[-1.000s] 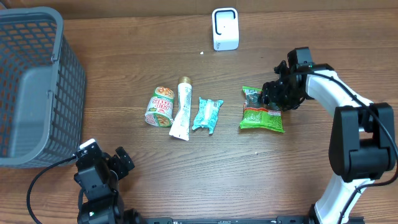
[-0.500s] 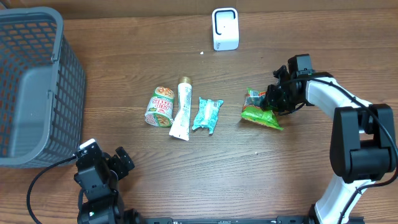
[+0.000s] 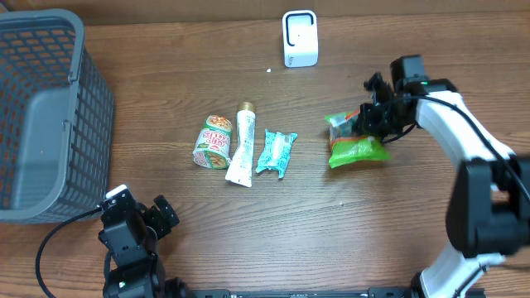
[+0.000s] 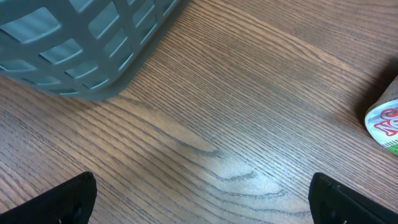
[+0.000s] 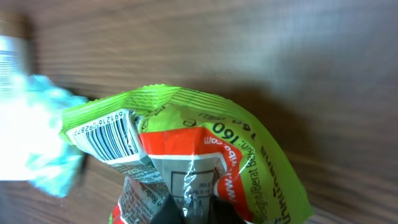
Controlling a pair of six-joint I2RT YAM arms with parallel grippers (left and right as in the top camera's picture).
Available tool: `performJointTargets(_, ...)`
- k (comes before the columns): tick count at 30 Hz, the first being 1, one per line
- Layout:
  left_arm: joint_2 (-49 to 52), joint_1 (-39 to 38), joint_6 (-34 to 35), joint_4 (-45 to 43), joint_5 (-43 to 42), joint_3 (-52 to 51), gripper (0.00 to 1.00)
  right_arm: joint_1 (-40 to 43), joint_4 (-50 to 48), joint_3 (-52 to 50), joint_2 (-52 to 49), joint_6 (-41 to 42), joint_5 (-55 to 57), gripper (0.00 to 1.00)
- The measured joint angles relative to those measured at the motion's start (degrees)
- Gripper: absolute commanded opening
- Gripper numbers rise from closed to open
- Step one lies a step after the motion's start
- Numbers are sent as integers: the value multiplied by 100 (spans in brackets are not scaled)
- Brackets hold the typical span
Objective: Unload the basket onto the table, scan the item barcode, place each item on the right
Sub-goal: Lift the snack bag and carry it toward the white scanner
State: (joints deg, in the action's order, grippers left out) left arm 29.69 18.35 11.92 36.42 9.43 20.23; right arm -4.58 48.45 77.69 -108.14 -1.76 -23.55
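Note:
My right gripper [image 3: 373, 122] is shut on the middle of a green snack bag [image 3: 356, 149], which hangs crumpled and tilted right of centre. Seen from the right wrist, the bag [image 5: 205, 134] fills the lower middle of the view. Its barcode [image 5: 106, 134] shows on the upper left corner of the bag. A white scanner [image 3: 300, 38] stands at the back of the table, apart from the bag. At the near left edge my left gripper [image 3: 141, 219] is open over bare wood, its dark fingertips [image 4: 68, 199] wide apart.
A cup of noodles [image 3: 212, 141], a white tube [image 3: 241, 146] and a teal packet [image 3: 276, 152] lie in a row mid-table. A grey basket [image 3: 50, 116] stands at the far left, its corner [image 4: 87, 37] near the left wrist camera.
The right gripper closed on the green bag, which lay flat a second ago. The bag has since come up off the table and turned. The left arm has stayed still.

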Motion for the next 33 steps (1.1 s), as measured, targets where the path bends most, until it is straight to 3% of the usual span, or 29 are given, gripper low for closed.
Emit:
performJointTargets(7,0,0,0,0,0,0,100,0,-133,90,1294,-1036,-83,4)
performJointTargets(13,0,0,0,0,2,0,100,-33,-122,98,1770,-1480,-365,4)
performJointTargets(27,0,0,0,0,0,0,100,-1060,232,98,2315,-1620,-485,4)
performJointTargets(33,0,0,0,0,0,0,100,-1421,433,98,2328,-1274,-144,4)
